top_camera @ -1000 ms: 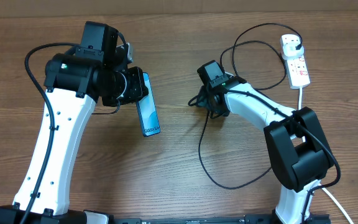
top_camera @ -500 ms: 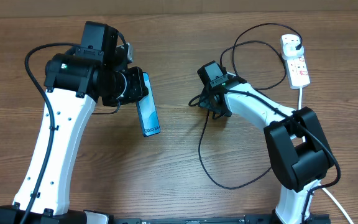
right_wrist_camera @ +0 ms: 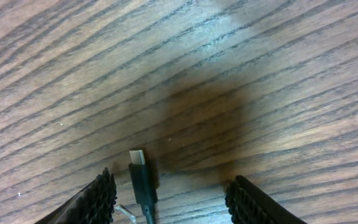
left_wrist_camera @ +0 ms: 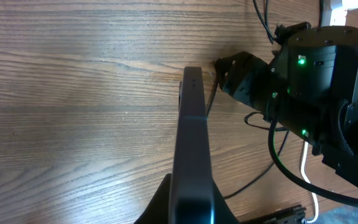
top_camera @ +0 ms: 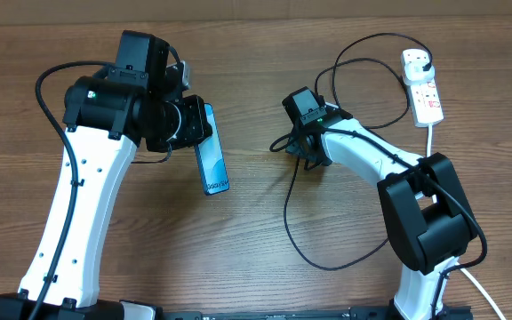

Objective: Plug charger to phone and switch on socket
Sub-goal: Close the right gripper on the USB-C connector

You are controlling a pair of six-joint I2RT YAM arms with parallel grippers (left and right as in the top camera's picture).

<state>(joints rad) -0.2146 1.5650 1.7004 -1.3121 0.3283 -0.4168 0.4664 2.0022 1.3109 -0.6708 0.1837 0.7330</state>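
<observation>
Bg: brown wood-grain table (top_camera: 238, 267) fills all views, soft glare patch w/ even overhead light, paler tan strip (top_camera: 256, 7) along far edge.

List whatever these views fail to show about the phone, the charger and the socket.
Socket switches: overhead, too small to read on or off.
Phone port: overhead too small; left wrist shows only a thin edge.
Left claw grip: overhead, hidden under the wrist; left wrist, cut off by the bottom edge.
Charger tip: overhead, hidden under the right claw; right wrist, cable cut off below.
</observation>
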